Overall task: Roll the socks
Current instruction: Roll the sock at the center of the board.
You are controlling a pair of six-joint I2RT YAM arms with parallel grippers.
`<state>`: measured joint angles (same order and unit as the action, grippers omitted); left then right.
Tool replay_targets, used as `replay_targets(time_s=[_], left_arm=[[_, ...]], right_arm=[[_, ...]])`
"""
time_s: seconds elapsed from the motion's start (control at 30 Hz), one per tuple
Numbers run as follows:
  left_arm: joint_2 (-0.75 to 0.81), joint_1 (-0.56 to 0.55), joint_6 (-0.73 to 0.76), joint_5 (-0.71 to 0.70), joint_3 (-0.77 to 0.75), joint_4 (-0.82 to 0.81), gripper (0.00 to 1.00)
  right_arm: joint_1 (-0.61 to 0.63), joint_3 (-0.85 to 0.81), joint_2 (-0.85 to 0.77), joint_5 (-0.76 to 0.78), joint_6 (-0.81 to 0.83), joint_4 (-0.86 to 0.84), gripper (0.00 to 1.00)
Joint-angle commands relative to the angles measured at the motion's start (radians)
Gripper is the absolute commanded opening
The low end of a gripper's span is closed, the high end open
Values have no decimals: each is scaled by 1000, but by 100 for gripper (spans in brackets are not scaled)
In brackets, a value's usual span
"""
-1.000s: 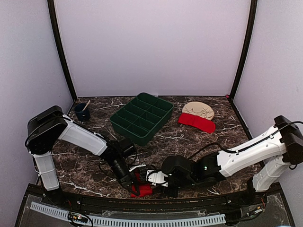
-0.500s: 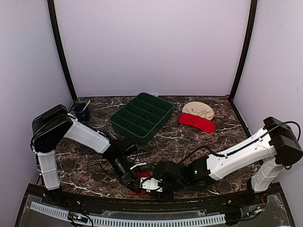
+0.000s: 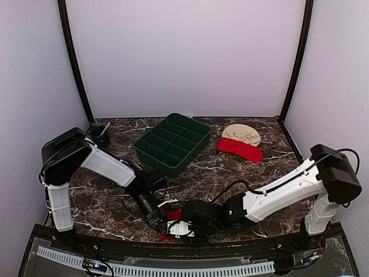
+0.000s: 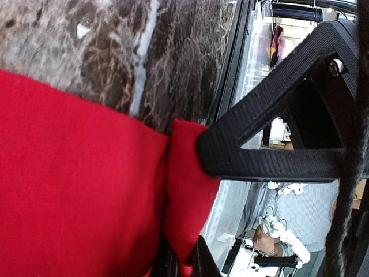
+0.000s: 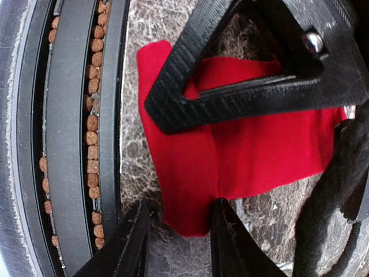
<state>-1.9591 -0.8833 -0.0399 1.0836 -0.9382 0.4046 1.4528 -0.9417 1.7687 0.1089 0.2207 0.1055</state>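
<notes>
One red sock (image 3: 173, 214) lies folded on the marble close to the table's front edge. My left gripper (image 4: 183, 254) is shut on a fold of this sock (image 4: 75, 173), which fills the left of its wrist view. My right gripper (image 5: 180, 203) is open, its two fingers (image 5: 136, 242) straddling the rounded end of the same sock (image 5: 253, 150). The right-hand finger touches the fabric and a gap shows on the left. In the top view both grippers meet at the sock, left (image 3: 162, 221) and right (image 3: 174, 225). A second red sock (image 3: 239, 149) lies flat at the back right.
A dark green compartment tray (image 3: 141, 151) stands at the back centre. A dark blue cup (image 3: 100, 137) with a stick stands at the back left. A beige cloth item (image 3: 242, 134) lies behind the second sock. A black rail (image 5: 75, 115) runs along the table's front edge.
My right arm has shifted slightly and lowered a little at the sock, and its jaws have narrowed a little. My left gripper has kept its hold and stayed in place.
</notes>
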Motion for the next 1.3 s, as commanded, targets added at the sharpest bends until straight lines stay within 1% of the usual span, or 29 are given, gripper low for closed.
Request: replay_targets(time_s=[0.0, 0.2, 0.5, 0.67, 0.73, 0.8, 0.87, 1.07, 1.27], left_arm=[[-13, 6, 46, 42, -26, 50, 0], [-26, 6, 68, 67, -33, 62, 0], [-32, 6, 89, 84, -40, 72, 0], [-31, 7, 96, 90, -43, 76, 0], [-31, 6, 100, 85, -44, 82, 2], [-28, 7, 98, 70, -44, 85, 4], [-24, 7, 87, 46, -46, 86, 11], [17, 16, 42, -64, -52, 89, 26], [91, 42, -12, -187, -41, 79, 30]], right_arm=[[7, -28, 15, 14, 30, -33, 35], [-3, -26, 21, 10, 42, -39, 33], [-28, -26, 35, -32, 59, -44, 27], [-45, -35, 51, -72, 61, -38, 16], [-54, -33, 58, -89, 58, -38, 11], [-60, -31, 63, -104, 53, -36, 9], [-65, -31, 65, -115, 47, -34, 8], [-72, -28, 65, -133, 40, -25, 5], [-75, -32, 63, -128, 43, -5, 3]])
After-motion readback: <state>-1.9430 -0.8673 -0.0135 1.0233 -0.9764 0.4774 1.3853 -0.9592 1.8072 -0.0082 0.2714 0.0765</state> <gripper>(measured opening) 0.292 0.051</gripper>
